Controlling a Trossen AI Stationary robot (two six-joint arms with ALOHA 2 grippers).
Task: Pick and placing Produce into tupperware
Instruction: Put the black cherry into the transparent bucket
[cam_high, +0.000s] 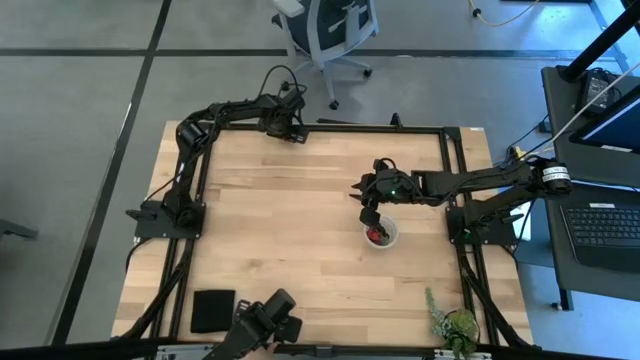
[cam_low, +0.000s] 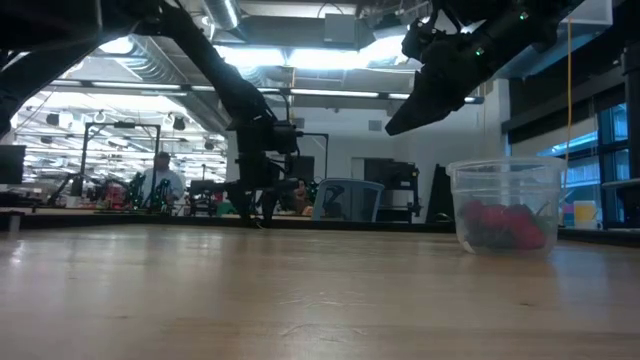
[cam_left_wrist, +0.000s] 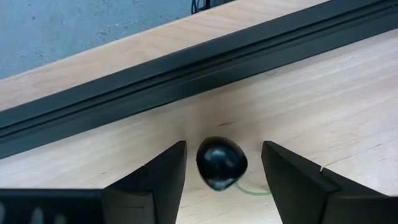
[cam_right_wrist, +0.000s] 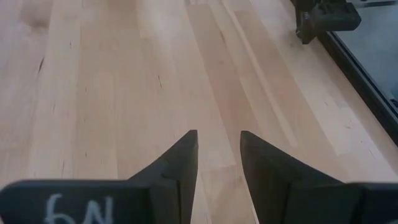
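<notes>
Black pad (cam_high: 212, 311), leafy plant (cam_high: 452, 325), office chair (cam_high: 325, 30) beyond table (cam_high: 280, 220)

The middle and left of the table (cam_high: 270, 220) lay bare and open to pass. The right gripper (cam_high: 370, 216) hung just above the tub (cam_high: 381, 236), crowding its mouth. A black rail (cam_left_wrist: 186, 68) walled the far edge just beyond the left gripper (cam_left_wrist: 224, 171). A black pad (cam_high: 212, 310) and a plant (cam_high: 452, 322) occupied the near corners.

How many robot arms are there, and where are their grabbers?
2. The left gripper sits at the table's far edge, open around a dark cherry. The right gripper hangs just above the tupperware, fingers slightly apart, empty.
</notes>
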